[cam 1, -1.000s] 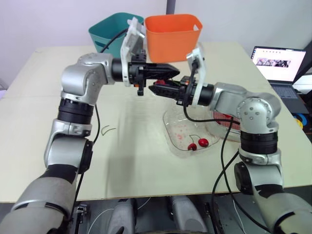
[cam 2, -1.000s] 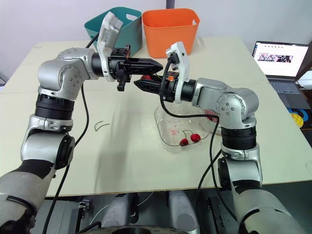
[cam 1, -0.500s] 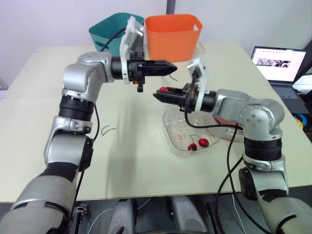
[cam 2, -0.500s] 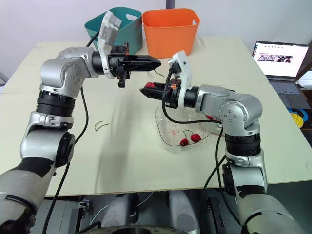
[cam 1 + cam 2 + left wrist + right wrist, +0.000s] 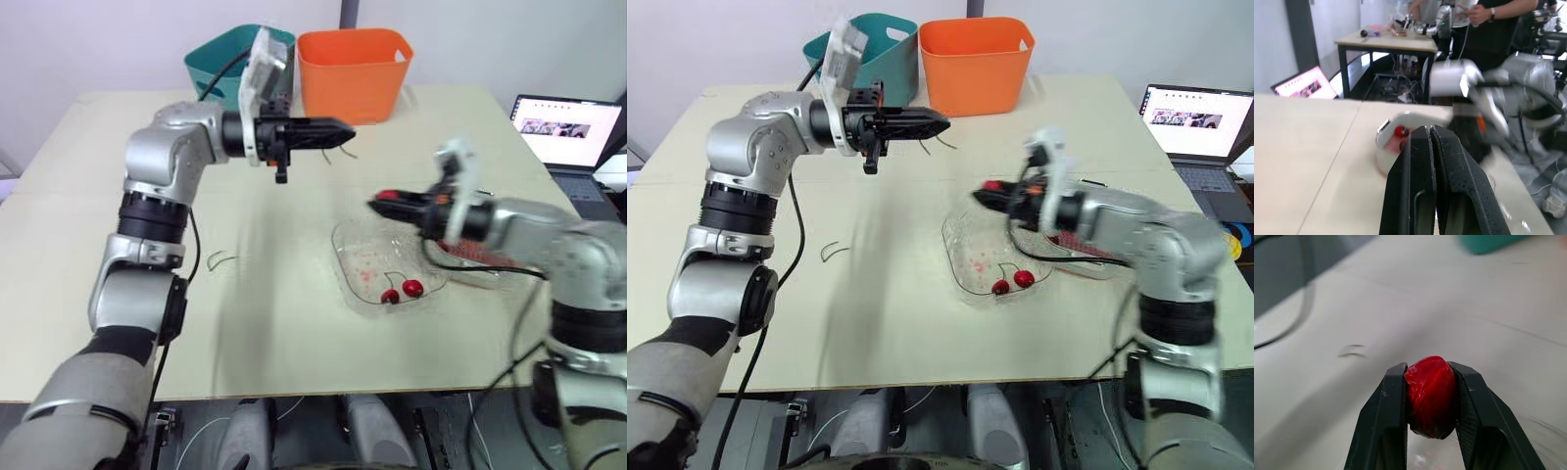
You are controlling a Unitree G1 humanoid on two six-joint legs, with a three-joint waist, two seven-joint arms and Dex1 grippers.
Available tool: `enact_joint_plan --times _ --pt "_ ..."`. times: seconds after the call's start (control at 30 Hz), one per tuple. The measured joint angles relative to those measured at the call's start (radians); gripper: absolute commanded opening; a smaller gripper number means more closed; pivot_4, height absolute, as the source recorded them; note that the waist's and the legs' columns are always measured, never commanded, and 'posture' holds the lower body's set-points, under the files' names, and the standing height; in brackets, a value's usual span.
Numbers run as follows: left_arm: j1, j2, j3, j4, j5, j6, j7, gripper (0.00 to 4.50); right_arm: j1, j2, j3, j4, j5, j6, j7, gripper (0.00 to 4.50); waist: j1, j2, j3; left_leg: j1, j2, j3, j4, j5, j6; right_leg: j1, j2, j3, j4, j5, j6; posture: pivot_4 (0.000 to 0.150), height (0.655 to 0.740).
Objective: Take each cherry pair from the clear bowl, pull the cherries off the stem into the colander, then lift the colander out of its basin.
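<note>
Over the clear bowl's (image 5: 345, 266) far rim, the right gripper (image 5: 1429, 374) clamps 1 cherry (image 5: 1430, 390); the left gripper (image 5: 345, 130) is pinched closed, seemingly on the bare stem (image 5: 945, 144). Next: swing right, release over the colander (image 5: 468, 255).

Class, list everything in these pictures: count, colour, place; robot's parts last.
beige table: one, beige, under everything.
teal plastic bin: one, teal, table's far edge.
orange plastic bin: one, orange, beside the teal one.
clear plastic bowl: one, clear, mid-table.
joined cherry pair: one, red, in the bowl.
colander in its basin: one, pale, right of the bowl.
loose stem: one, green, left of the bowl.
open laptop: one, dark, off the table's right.
person in black top: one, in the background.
left pincer: one, black, raised, shut on a thin stem.
right pincer: one, black, above the bowl, shut on a single red cherry.
</note>
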Motion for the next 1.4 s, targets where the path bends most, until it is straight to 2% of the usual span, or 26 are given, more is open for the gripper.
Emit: enact_joint_plan --times 0.2,0.4,0.53,0.67,0.93,1.07,1.2,1.4 --pt "0.022 -0.006 -0.002 -0.022 0.000 0.000 0.001 0.00 0.165 -0.156 -0.079 0.073 -0.114 -0.142 0.056 1.23 -0.007 0.000 0.000 0.001 0.000 0.000 0.000 0.000 0.000 0.000 0.001 0.001 0.001 0.000 0.000 0.150 0.7400" --pt "0.043 -0.008 -0.015 -0.028 0.008 -0.004 0.000 0.00 0.281 -0.182 -0.100 0.099 -0.184 -0.233 0.090 1.23 -0.006 0.000 0.000 0.002 0.000 0.001 0.000 0.000 0.000 0.000 0.001 0.001 0.001 -0.002 0.003 0.150 0.7400" --pt "0.043 -0.008 -0.018 -0.028 0.019 -0.015 -0.002 0.00 0.306 -0.182 -0.095 0.105 -0.214 -0.265 0.098 2.18 -0.006 0.000 0.000 0.002 0.000 0.001 0.000 0.000 0.000 0.000 0.001 0.001 0.001 -0.002 0.003 0.150 0.7400" --pt "0.043 -0.008 -0.019 -0.027 0.024 -0.016 -0.003 0.00 0.308 -0.182 -0.095 0.112 -0.229 -0.281 0.109 3.59 -0.006 0.000 0.000 0.002 0.000 0.001 0.000 0.000 0.000 0.000 0.001 0.001 0.001 -0.002 0.003 0.150 0.7400" --pt "0.043 0.015 -0.015 -0.025 0.038 -0.010 0.008 0.00 0.262 -0.190 -0.102 0.124 -0.219 -0.270 0.122 3.59 -0.008 0.000 0.000 0.002 0.000 0.001 0.000 0.000 0.000 0.000 0.001 0.002 0.001 -0.002 0.003 0.150 0.7400" --pt "0.058 0.059 0.022 -0.033 0.031 0.052 0.051 0.00 0.161 -0.187 -0.092 0.024 -0.127 -0.191 0.127 3.59 -0.010 0.000 0.000 0.003 0.001 0.000 -0.001 0.000 0.000 0.000 0.002 0.001 0.002 -0.002 0.003 0.150 0.7400" --pt "0.183 0.145 0.083 -0.116 -0.019 0.206 0.107 0.00 0.065 -0.147 0.018 -0.148 -0.026 -0.124 0.148 3.59 -0.015 0.001 0.000 0.003 0.002 -0.002 -0.002 0.000 0.000 0.000 0.003 0.000 0.003 -0.002 0.004 0.150 0.7400" --pt "0.465 0.268 0.195 -0.325 -0.142 0.471 0.190 0.00 -0.054 -0.057 0.204 -0.266 0.049 -0.074 0.149 3.59 -0.004 -0.001 0.001 0.001 0.001 -0.001 0.000 0.000 0.000 0.000 -0.001 -0.001 0.001 -0.002 0.001 0.150 0.7400"
